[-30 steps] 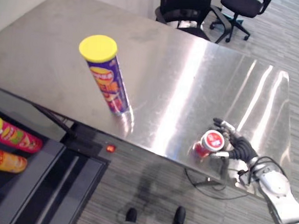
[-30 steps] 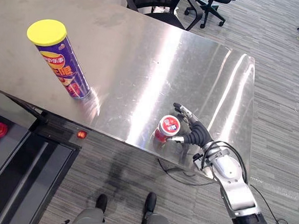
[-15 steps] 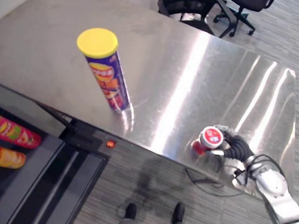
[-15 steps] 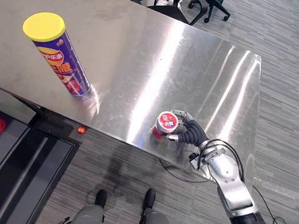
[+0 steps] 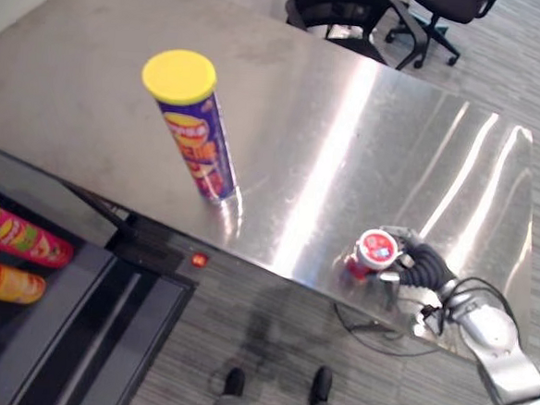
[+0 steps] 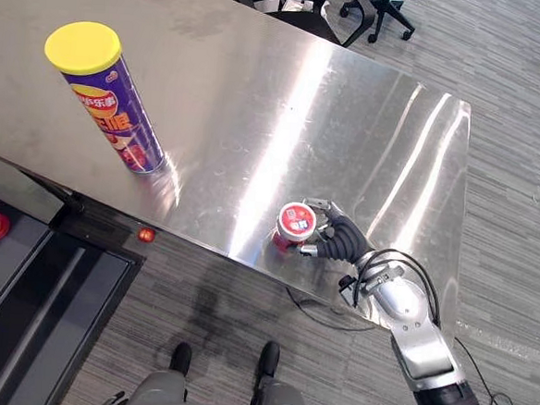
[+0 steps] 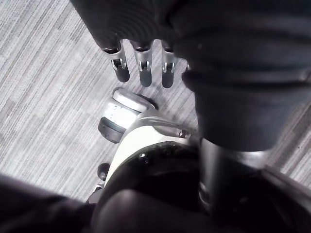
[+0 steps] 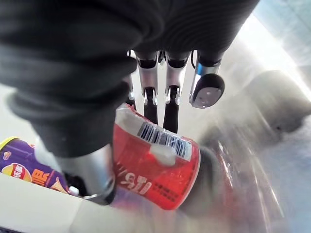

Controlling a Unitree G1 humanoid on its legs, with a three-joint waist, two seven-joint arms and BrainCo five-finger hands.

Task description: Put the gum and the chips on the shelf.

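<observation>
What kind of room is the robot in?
Probably an office or a lab: rolling office chairs stand behind a big steel table, and the floor is grey striped carpet.

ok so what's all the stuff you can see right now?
table: one, silver, centre.
chips: one, purple with yellow lid, upright on the table, left.
gum: one, red with white lid, by the table's near edge, held.
shelf: one, dark, lower left.
cans: two, pink and orange, standing on the shelf.
chairs: two, black, beyond the table.
light: one, red, under the table's near edge.
right hand: one, silver, curled round the gum.
left hand: one, silver, relaxed, above the grey floor.
</observation>
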